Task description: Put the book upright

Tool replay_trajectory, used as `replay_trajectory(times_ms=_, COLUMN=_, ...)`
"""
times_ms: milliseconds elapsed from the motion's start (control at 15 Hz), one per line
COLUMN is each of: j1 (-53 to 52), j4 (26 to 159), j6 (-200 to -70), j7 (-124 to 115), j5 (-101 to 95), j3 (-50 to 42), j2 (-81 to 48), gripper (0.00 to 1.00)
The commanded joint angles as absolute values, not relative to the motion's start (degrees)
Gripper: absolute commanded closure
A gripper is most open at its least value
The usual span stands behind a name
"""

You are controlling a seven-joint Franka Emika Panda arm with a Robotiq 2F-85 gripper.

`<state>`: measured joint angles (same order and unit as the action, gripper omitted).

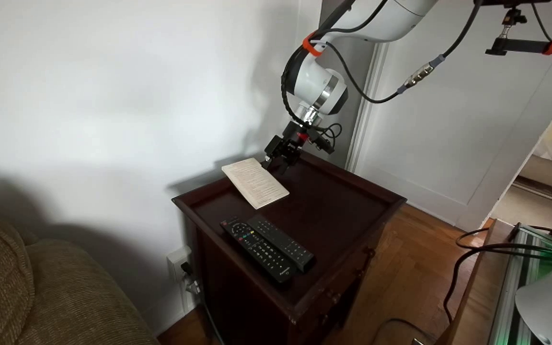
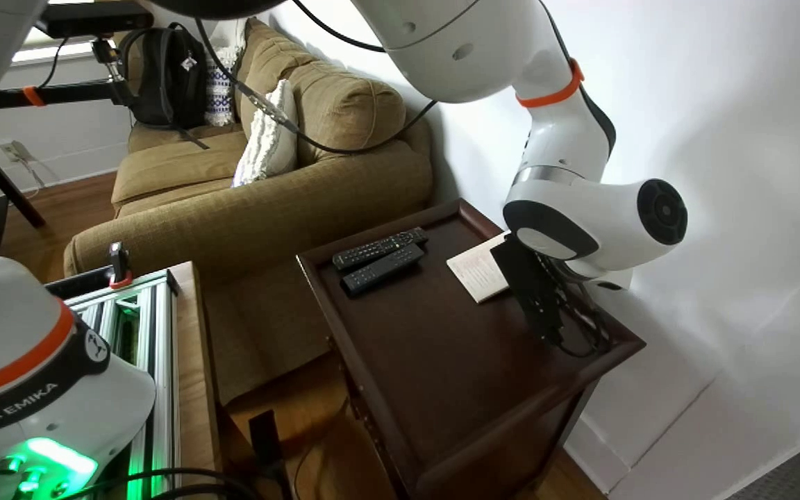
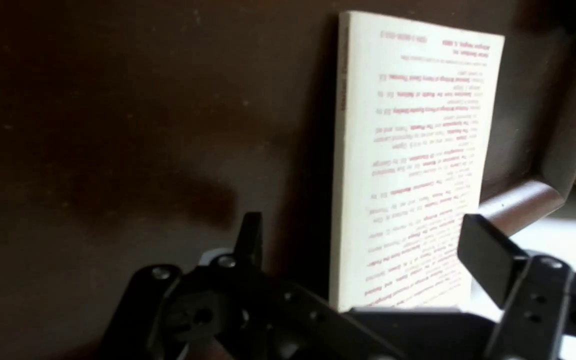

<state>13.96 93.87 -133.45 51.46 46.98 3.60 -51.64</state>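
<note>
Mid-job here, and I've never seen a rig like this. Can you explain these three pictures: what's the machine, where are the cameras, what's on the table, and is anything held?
The machine is a white jointed arm ending in a black two-fingered gripper. Two pictures come from cameras outside it, looking at the scene from different places. The third comes from a camera on the wrist, which is why the fingers show large at the bottom.

On the dark wooden side table are a pale book, a black Panasonic remote and a second black remote. The book lies printed side up, not upright, with one end overlapping the table's rim.

Nothing is held: in the wrist view the fingers are spread, the book appears between them, with a gap beside its spine.
</note>
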Motion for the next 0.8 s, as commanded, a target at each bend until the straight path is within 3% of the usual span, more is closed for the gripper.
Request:
replay_trajectory(times_ms=0, j1=16.5, j4=89.6, j6=-133.0, j7=53.6, j5=47.0, j3=6.4, j2=-55.9, gripper=0.00)
replay_trajectory(times_ms=667, j1=18.7, j4=87.0, j6=-131.2, j7=55.0, j5=47.9, j3=9.5, j2=-57.9, gripper=0.00)
replay_trajectory(times_ms=733, j1=18.6, j4=86.8, j6=-130.9, j7=54.8, j5=47.8, j3=9.5, j2=-58.1, gripper=0.04)
